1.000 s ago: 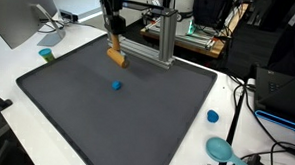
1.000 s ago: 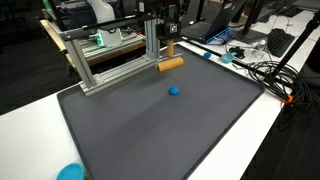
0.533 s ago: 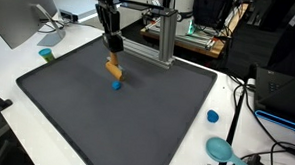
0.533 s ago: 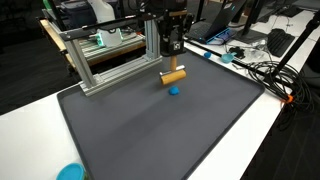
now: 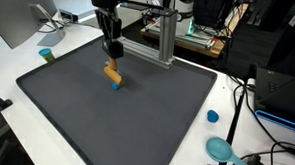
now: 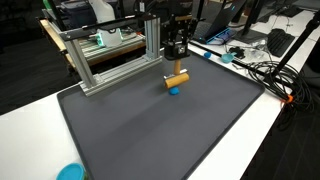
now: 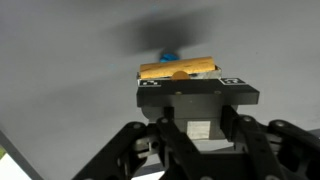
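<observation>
My gripper [image 5: 112, 64] [image 6: 176, 69] is shut on a short wooden roller [image 5: 113, 75] [image 6: 176, 78], held crosswise just above the dark grey mat [image 5: 76, 119] [image 6: 150, 135]. A small blue piece [image 5: 116, 87] [image 6: 174, 90] lies on the mat directly under the roller, partly hidden by it. In the wrist view the roller [image 7: 177, 68] shows beyond the gripper [image 7: 178, 78], with the blue piece [image 7: 168, 54] peeking out behind it. Whether the roller touches the blue piece I cannot tell.
An aluminium frame [image 5: 165, 38] [image 6: 105, 62] stands at the mat's far edge. Off the mat lie a small green cup [image 5: 47, 55], a blue cap [image 5: 212, 116], a teal dish [image 5: 221, 149] [image 6: 70, 172] and cables [image 6: 262, 72]. A monitor [image 5: 15, 17] stands at one corner.
The gripper carried the wooden roller away from the frame, out over the mat and downward. It has come to sit right above the blue piece.
</observation>
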`<state>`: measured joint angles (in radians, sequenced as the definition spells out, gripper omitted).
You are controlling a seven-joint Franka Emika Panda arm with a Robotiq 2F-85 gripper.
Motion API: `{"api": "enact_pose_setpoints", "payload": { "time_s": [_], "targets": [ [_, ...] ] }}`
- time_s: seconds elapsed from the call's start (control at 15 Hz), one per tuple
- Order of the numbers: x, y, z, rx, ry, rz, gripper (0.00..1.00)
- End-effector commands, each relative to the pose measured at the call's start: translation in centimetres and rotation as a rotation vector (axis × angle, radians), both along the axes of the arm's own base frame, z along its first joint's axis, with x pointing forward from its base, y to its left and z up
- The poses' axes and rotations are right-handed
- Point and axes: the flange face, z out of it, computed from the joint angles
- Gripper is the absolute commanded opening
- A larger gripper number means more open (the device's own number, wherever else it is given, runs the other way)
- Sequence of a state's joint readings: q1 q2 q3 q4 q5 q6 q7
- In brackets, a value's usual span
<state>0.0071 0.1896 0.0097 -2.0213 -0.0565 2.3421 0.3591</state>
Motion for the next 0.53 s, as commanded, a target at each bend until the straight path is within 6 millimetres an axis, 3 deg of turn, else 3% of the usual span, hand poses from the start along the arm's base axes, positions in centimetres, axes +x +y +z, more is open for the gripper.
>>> {"api": "enact_pose_setpoints", "payload": {
  "time_s": [0.0, 0.47],
  "targets": [
    [-0.4, -0.5, 0.9, 0.006, -0.049, -0.009, 0.22],
    [-2.0, -1.1, -0.5, 0.018, -0.024, -0.014, 0.22]
  ]
}}
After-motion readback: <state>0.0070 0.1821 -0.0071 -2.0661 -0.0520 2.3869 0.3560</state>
